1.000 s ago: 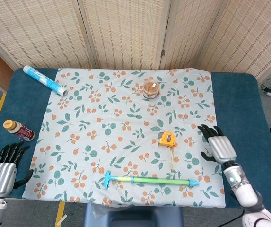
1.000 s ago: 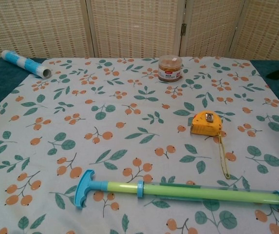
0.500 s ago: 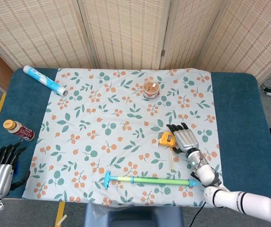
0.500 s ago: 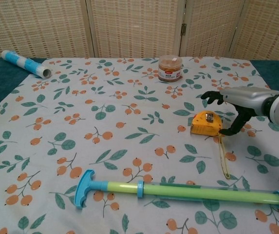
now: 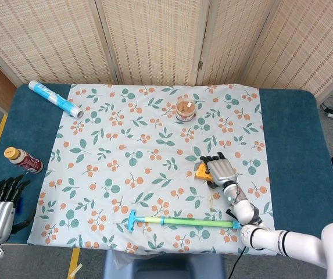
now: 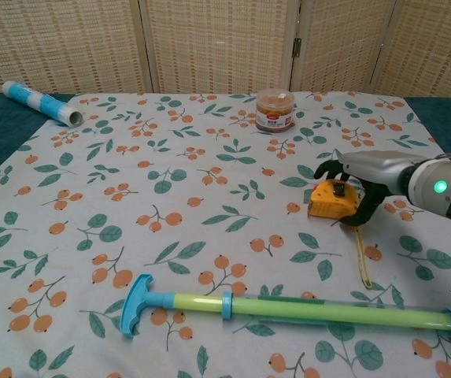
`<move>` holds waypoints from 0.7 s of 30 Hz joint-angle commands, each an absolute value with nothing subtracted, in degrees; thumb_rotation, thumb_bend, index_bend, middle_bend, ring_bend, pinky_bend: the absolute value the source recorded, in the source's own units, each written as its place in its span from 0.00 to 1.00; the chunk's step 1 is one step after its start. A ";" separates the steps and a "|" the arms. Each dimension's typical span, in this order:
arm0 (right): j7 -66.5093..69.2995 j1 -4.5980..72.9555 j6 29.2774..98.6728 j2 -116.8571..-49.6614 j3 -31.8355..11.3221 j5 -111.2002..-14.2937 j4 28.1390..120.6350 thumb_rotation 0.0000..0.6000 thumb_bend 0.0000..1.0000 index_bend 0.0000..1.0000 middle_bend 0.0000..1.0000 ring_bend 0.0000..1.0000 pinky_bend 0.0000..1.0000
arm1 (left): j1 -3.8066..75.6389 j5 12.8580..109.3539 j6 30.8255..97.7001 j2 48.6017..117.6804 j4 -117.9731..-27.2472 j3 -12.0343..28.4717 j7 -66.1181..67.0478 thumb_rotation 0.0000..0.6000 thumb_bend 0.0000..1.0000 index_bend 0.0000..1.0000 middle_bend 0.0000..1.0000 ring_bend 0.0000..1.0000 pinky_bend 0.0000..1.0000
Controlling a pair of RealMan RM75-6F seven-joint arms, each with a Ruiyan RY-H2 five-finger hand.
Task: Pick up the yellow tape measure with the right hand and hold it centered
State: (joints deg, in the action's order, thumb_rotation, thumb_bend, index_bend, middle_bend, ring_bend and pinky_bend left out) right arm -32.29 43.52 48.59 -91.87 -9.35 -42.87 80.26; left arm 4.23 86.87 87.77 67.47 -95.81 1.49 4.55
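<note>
The yellow tape measure lies on the floral cloth, right of centre, with its wrist strap lying toward me. My right hand sits low over its right side. Its fingers curve over the top of the case and the thumb reaches around the near side. The case still rests on the cloth, and no firm grip shows. My left hand hangs by the table's front left corner with its fingers apart, holding nothing.
A long green and blue pump toy lies along the front, just below the tape measure. A small brown jar stands at the back centre. A blue-white tube and a small bottle lie at the left.
My right hand has swept in from the right edge of the cloth to the tape measure and lowered its fingers around the case. The left hand has barely moved.
</note>
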 commanded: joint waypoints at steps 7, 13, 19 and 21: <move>-29.63 43.51 51.19 -93.60 -9.62 -45.09 79.38 1.00 0.36 0.52 0.46 0.32 0.08 | 5.36 88.03 87.31 67.68 -96.33 2.36 1.74 1.00 0.36 0.19 0.10 0.06 0.00; -22.28 40.88 53.65 -91.07 -11.08 -49.39 84.66 1.00 0.36 0.56 0.50 0.36 0.09 | 9.64 91.74 85.35 69.13 -98.45 4.49 -1.28 1.00 0.36 0.21 0.10 0.08 0.00; -11.00 37.69 56.90 -91.26 -12.80 -56.20 88.47 1.00 0.36 0.57 0.51 0.38 0.11 | 15.85 93.91 81.84 71.87 -102.40 8.27 0.13 1.00 0.36 0.21 0.10 0.08 0.00; -6.70 36.94 57.88 -92.51 -13.22 -58.98 88.12 1.00 0.36 0.57 0.51 0.40 0.12 | 17.70 94.32 80.58 73.02 -103.08 9.24 1.68 1.00 0.36 0.21 0.10 0.08 0.00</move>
State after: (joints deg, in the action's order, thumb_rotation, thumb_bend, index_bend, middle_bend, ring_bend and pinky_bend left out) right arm -12.12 38.66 55.97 -91.38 -12.20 -54.93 87.28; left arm 16.07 93.59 81.90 71.78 -102.05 8.05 0.33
